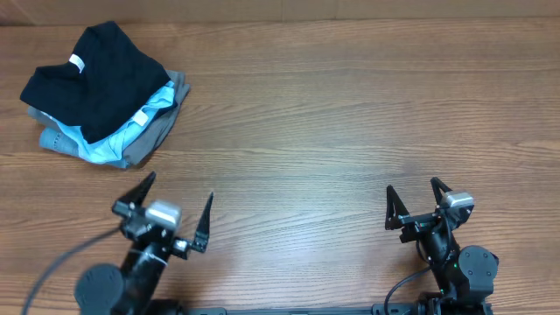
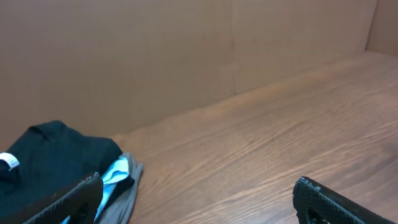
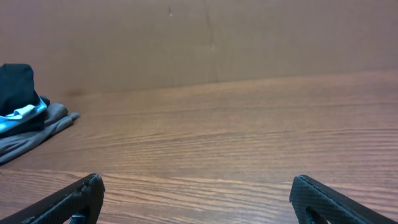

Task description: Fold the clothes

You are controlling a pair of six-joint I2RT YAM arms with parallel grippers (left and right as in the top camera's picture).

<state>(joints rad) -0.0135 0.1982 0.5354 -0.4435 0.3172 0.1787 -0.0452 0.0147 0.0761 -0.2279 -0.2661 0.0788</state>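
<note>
At the far left of the wooden table [image 1: 332, 114], toward its back edge, sits the pile of clothes [image 1: 105, 96]. A black garment [image 1: 96, 74] is on top, with a small white label [image 1: 75, 61] showing near its collar. A light-blue garment [image 1: 144, 118] peeks out under it, and a grey garment [image 1: 162, 131] lies at the bottom, its edge spilling onto the wood on the right side. The stack looks folded, though a little loosely (the layers do not line up squarely).

Below and slightly right of the pile is the left gripper [image 1: 182, 185], near the front edge of the table. It hangs clear of the cloth with its jaws spread wide and nothing between them. In its wrist view the pile lies ahead to the left, just behind the left fingertip [image 2: 84, 190].

The middle of the table is bare wood grain, and a brown cardboard wall [image 2: 186, 56] stands along the back.

At the right, the right gripper [image 1: 411, 184] also sits near the front edge, well apart from the clothes. Its jaws are parted too, just as widely, and hold nothing. Its wrist view catches the pile only at the far left edge of the frame.
</note>
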